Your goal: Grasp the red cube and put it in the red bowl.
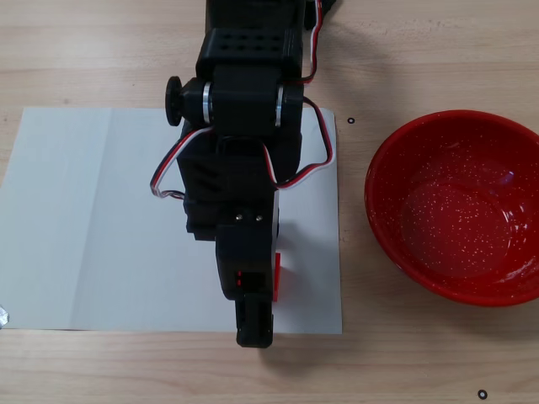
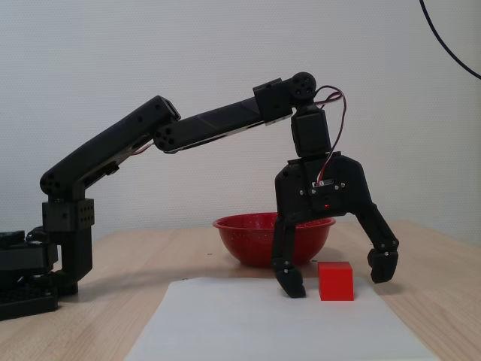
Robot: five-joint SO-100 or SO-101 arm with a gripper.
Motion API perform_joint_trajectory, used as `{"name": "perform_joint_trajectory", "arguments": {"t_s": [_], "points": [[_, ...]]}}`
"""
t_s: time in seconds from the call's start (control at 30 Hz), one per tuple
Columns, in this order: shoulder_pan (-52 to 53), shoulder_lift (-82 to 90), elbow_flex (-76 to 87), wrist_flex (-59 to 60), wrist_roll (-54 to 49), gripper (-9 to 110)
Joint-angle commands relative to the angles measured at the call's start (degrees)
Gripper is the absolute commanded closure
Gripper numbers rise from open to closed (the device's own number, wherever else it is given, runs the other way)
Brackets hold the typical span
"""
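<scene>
Paper (image 1: 93, 219), a white sheet with a fold line, lies on the wooden table (image 1: 84, 50), and the red cube (image 2: 335, 280) sits on it near its right edge as the top-down fixed view shows it. In that view only a thin sliver of the cube (image 1: 277, 278) peeks out to the right of the black arm (image 1: 244, 168), which covers the rest. The side-on fixed view shows the gripper (image 2: 338, 278) pointing down with its fingers spread wide, one on each side of the cube: the left fingertip (image 2: 291, 284) rests at or just above the paper close beside the cube, while the right fingertip (image 2: 381, 266) hangs a little higher and farther from it. Neither finger touches the cube, which stands flat and upright on the sheet. The red bowl (image 1: 459, 206), glossy with fine white speckles inside, sits on bare wood to the right of the paper in the top-down view, apart from the sheet's edge; in the side view the bowl (image 2: 248, 239) appears behind the gripper, partly hidden by the left finger. Red and white wires (image 1: 307, 164) loop around the wrist, and the arm's base (image 2: 45, 263) stands at the left of the side view.
</scene>
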Motion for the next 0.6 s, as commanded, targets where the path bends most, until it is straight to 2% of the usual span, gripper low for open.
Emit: {"name": "perform_joint_trajectory", "arguments": {"t_s": [0.0,0.17,0.27,0.57], "points": [[-0.97,3.96,-6.50,0.97,-0.70,70],[-1.23,4.92,-6.86,3.78,-1.85,87],[-1.32,6.15,-6.50,4.75,-2.64,101],[-0.97,15.91,3.52,4.22,-2.99,101]]}}
